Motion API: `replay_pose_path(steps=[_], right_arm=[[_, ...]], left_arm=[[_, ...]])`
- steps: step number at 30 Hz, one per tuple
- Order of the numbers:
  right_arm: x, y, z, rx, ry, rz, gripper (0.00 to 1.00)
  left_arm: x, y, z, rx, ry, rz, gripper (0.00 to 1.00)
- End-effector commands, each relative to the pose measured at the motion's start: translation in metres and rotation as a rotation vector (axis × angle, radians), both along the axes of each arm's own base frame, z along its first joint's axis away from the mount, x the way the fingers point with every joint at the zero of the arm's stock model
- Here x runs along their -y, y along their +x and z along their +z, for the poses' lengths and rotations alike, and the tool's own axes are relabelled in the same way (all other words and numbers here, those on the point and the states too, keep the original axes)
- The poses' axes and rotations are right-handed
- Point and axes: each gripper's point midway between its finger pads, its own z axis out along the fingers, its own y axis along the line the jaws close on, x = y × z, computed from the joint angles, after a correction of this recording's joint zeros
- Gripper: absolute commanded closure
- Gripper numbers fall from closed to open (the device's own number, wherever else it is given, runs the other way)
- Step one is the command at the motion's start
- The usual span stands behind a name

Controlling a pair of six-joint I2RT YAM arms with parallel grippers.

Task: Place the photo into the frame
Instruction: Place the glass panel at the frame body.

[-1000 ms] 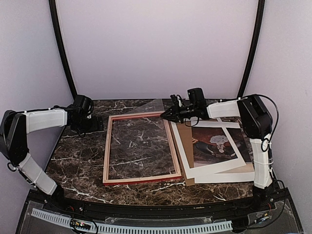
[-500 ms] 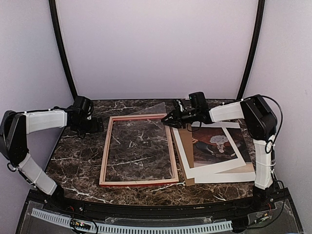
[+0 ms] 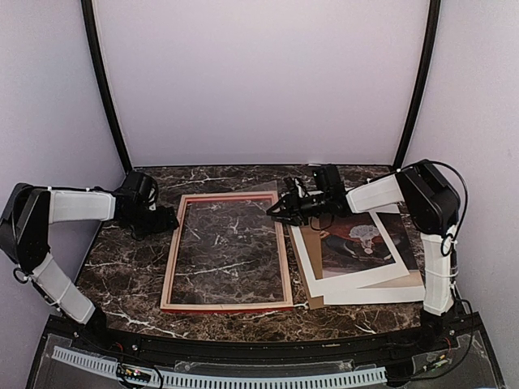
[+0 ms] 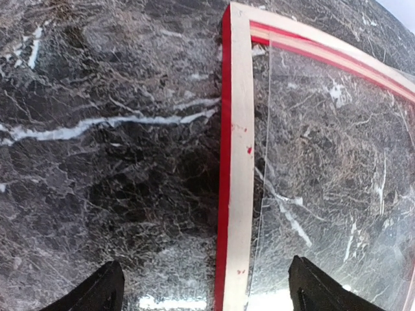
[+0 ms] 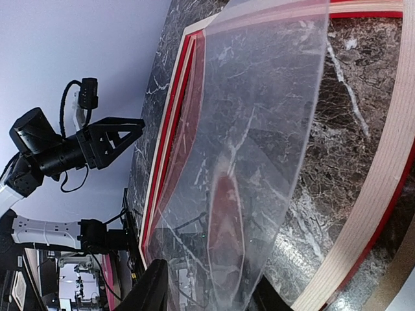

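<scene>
Left claw [image 3: 166,219] wide open astride left rail of frame [image 3: 172,259] | right claw [image 3: 276,209] at clear sheet [image 5: 259,129], grip unclear | photo [image 3: 357,243] face-up on brown board [image 3: 314,298], right of frame | step: likely seating sheet; next: lift photo in

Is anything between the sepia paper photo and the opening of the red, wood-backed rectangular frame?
Yes. A clear transparent sheet sits in the red-edged frame, its end curving up between the fingers of the open right gripper, beside the photo.
</scene>
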Motion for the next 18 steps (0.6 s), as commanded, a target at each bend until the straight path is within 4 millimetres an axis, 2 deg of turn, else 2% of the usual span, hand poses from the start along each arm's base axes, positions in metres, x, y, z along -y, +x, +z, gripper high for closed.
replay_pose_path(steps=[1, 13, 18], right_arm=[[-0.008, -0.008, 0.028, 0.074, 0.057, 0.022, 0.63], [-0.010, -0.028, 0.016, 0.029, 0.068, 0.017, 0.58], [-0.007, -0.029, 0.014, 0.026, 0.053, -0.006, 0.65]], left_arm=[[0.014, -0.009, -0.016, -0.036, -0.073, -0.027, 0.13], [0.032, -0.020, -0.037, -0.077, -0.164, -0.057, 0.31], [0.034, -0.021, -0.035, -0.062, -0.172, -0.054, 0.35]])
